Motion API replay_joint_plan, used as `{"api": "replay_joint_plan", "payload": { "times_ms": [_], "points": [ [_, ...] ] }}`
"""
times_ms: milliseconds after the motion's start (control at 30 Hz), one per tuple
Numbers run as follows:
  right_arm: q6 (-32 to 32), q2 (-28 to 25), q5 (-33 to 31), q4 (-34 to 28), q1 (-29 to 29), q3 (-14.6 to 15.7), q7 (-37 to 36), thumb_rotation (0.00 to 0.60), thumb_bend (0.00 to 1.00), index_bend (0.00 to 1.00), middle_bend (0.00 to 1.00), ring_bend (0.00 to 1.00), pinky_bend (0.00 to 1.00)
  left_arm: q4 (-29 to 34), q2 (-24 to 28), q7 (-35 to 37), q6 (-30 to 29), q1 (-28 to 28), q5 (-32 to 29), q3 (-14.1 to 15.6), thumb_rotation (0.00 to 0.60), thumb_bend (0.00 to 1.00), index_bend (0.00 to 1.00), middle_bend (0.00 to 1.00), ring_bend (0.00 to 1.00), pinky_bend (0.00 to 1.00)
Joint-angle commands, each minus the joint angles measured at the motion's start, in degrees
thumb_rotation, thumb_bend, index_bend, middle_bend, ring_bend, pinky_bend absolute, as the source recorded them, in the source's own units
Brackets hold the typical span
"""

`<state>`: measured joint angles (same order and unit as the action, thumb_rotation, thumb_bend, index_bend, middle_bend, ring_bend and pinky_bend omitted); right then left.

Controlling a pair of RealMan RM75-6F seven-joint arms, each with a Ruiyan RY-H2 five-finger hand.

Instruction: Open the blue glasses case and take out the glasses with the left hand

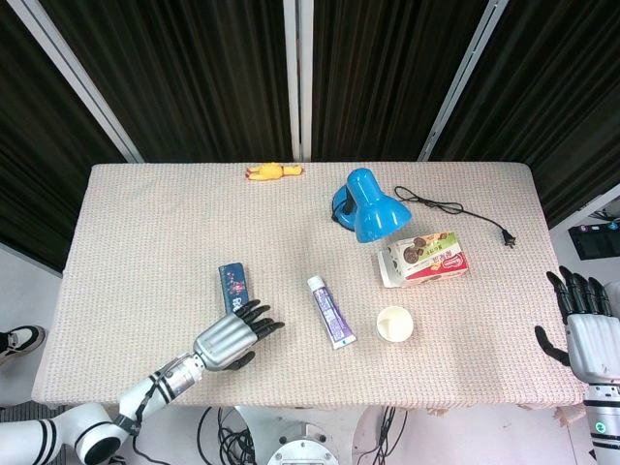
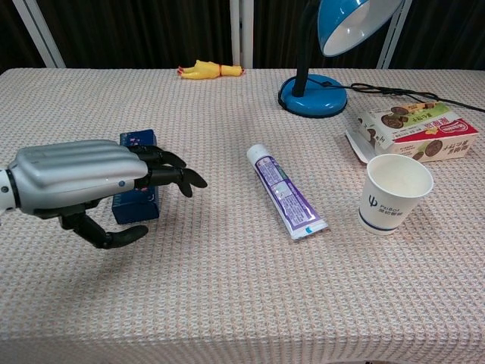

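Observation:
The blue glasses case [image 1: 232, 284] lies closed on the table, left of centre; only its far end shows past my left hand in the head view. In the chest view the case [image 2: 138, 201] is partly covered by my left hand [image 2: 83, 186]. That left hand [image 1: 232, 336] hovers over the case's near end, fingers spread and pointing right, thumb below, holding nothing. My right hand [image 1: 581, 325] stays off the table's right edge, fingers apart and empty; the chest view does not show it. No glasses are visible.
A purple toothpaste tube [image 1: 330, 311] lies right of the case, with a paper cup [image 1: 394, 324] beyond it. A snack box [image 1: 424, 257], a blue desk lamp [image 1: 365, 205] with its cord [image 1: 455, 210], and a yellow rubber chicken [image 1: 272, 171] sit further back.

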<state>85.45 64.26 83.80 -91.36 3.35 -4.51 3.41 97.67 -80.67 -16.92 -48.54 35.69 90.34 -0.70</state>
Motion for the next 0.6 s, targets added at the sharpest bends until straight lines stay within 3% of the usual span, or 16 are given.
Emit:
{"api": "replay_joint_plan", "payload": {
  "times_ms": [33, 267, 600],
  "points": [
    [0.1, 0.1, -0.3, 0.0, -0.1, -0.2, 0.1, 0.600, 0.29, 0.00, 0.00, 0.00, 0.00, -0.3, -0.2, -2.9, -0.4, -0.1, -1.1, 0.5, 0.600, 0.49, 0.09, 0.21, 0.00, 0.00],
    [0.6, 0.5, -0.7, 0.0, -0.2, -0.6, -0.1, 0.600, 0.30, 0.00, 0.00, 0.00, 0.00, -0.6, -0.3, -6.7, -2.0, -0.6, -2.4, 1.2, 0.600, 0.51, 0.09, 0.28, 0.00, 0.00],
    [0.0, 0.5, -0.7, -0.3, 0.0, -0.5, 0.4, 0.600, 0.30, 0.00, 0.00, 0.00, 0.00, -0.2, 1.3, -8.8, -3.1, -1.3, -6.7, 1.4, 0.600, 0.53, 0.09, 0.30, 0.00, 0.00]
  ]
}}
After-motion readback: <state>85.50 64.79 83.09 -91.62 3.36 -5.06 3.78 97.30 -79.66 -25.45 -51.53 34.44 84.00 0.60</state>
